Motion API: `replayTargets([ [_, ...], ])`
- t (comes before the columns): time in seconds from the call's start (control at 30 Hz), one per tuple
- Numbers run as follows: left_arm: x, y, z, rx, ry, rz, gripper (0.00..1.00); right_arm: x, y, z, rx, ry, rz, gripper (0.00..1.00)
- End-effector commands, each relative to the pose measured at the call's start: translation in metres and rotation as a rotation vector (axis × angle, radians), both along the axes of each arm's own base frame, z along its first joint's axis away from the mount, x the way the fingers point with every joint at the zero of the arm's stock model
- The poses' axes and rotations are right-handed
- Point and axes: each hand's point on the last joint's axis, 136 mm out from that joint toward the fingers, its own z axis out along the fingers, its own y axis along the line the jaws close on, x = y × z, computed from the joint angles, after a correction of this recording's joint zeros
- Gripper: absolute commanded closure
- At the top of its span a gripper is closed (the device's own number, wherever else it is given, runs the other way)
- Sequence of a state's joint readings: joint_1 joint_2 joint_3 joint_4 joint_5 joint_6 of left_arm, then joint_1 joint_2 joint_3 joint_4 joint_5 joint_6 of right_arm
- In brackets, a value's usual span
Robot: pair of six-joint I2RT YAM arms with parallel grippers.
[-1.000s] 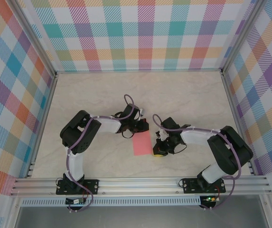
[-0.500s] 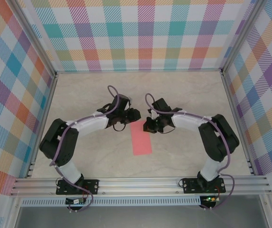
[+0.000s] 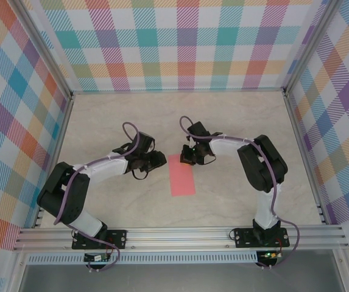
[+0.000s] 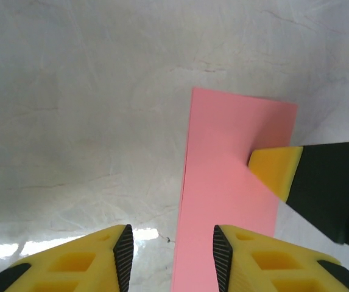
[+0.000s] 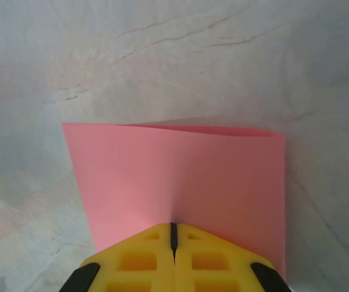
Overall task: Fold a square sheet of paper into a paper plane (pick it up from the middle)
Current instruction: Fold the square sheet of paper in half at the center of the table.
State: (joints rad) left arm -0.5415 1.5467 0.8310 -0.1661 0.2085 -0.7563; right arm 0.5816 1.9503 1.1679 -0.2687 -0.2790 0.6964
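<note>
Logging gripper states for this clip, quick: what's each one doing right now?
Left gripper: open, holding nothing.
Right gripper: closed, tips at the end of the folded pink paper, nothing gripped.

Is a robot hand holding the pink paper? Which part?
Nothing is held. The right gripper, jaws shut, presses down on the pink paper near its far end. The left gripper stands open at the paper's left edge.

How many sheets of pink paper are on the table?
1. The pink sheet of paper, folded into a rectangle, lies mid-table between the left gripper and the right gripper, whose shut tips are at its far end.
</note>
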Motion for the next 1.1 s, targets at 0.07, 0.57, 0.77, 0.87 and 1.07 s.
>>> replayTargets([
  [0.07, -0.007, -0.037, 0.020, -0.185, -0.036, -0.095, 0.68, -0.005, -0.014, -0.001, 0.042, 0.011, -0.020, 1.00],
  [0.57, -0.001, -0.081, -0.020, -0.173, 0.035, -0.186, 1.00, 0.010, -0.012, 0.029, 0.188, -0.070, 0.083, 1.00],
  [0.77, -0.006, -0.074, -0.035, -0.116, 0.085, -0.192, 1.00, 0.009, -0.012, 0.016, 0.175, -0.035, 0.109, 1.00],
  [0.87, -0.012, -0.069, -0.046, -0.073, 0.122, -0.192, 1.00, 0.010, -0.012, 0.012, 0.169, -0.028, 0.111, 1.00],
  [1.07, -0.022, -0.050, -0.066, 0.039, 0.190, -0.177, 1.00, 0.015, -0.025, 0.000, 0.127, -0.011, 0.072, 1.00],
])
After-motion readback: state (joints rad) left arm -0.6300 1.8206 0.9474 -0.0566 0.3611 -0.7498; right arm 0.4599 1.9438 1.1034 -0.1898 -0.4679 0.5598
